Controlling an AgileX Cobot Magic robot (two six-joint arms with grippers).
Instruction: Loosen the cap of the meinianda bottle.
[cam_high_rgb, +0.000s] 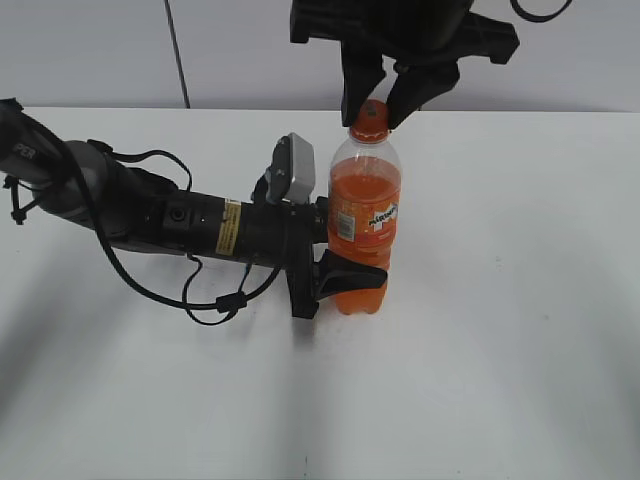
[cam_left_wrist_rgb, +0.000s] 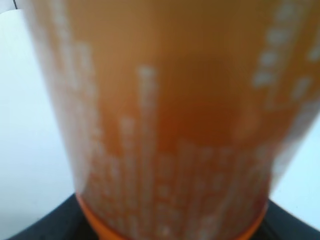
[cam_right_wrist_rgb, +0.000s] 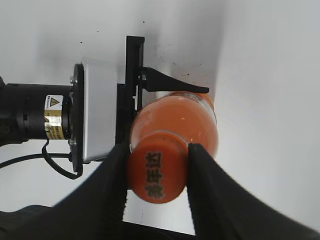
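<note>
The meinianda bottle (cam_high_rgb: 365, 215) stands upright on the white table, clear plastic with orange liquid and an orange label. My left gripper (cam_high_rgb: 356, 268) comes in from the left and is shut on its lower body; one dark finger (cam_high_rgb: 350, 271) wraps the front. In the left wrist view the bottle (cam_left_wrist_rgb: 170, 125) fills the frame, blurred. The orange cap (cam_high_rgb: 369, 118) sits on top. My right gripper (cam_high_rgb: 371, 105) hangs above it, a finger on each side. From the right wrist the cap (cam_right_wrist_rgb: 156, 172) shows dark print, and both black fingers (cam_right_wrist_rgb: 207, 190) of the right gripper (cam_right_wrist_rgb: 156, 167) press against its sides.
The left arm (cam_high_rgb: 170, 215) lies low across the table's left half with loose black cables (cam_high_rgb: 215, 300) beside it. The white table (cam_high_rgb: 500, 350) stretches right and forward of the bottle. A pale wall stands behind.
</note>
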